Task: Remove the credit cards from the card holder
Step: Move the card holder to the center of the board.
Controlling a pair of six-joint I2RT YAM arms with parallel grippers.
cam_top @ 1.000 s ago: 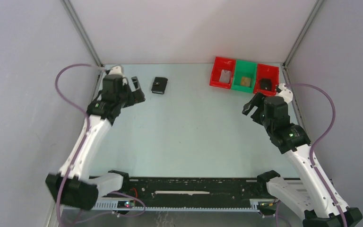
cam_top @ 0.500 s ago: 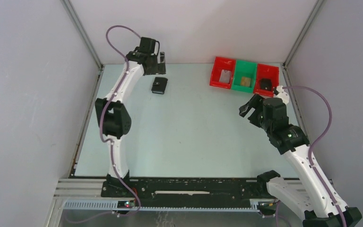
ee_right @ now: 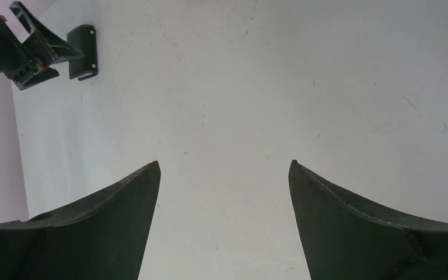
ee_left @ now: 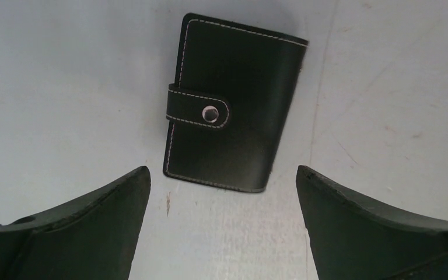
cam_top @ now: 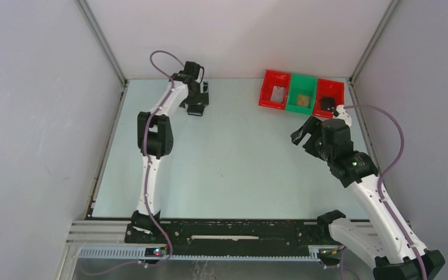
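Observation:
The card holder (ee_left: 233,102) is a black stitched case lying flat on the table, shut by its snap tab. It also shows in the top view (cam_top: 195,111) at the back, just left of centre, and in the right wrist view (ee_right: 83,51). No credit cards show at the holder. My left gripper (ee_left: 223,169) is open and empty, just above the holder's near edge, and stands over it in the top view (cam_top: 198,99). My right gripper (cam_top: 303,135) is open and empty above bare table at the right, and the right wrist view shows it open too (ee_right: 224,163).
Three bins stand at the back right: a red bin (cam_top: 266,93) with a silvery-grey flat piece (cam_top: 278,93), a green bin (cam_top: 294,96) with a tan piece (cam_top: 303,100), and a red bin (cam_top: 338,93) with a dark item. Grey walls close in the table.
My left arm has swung from the left edge out to the back of the table and come down over the card holder. My right gripper has shifted slightly left.

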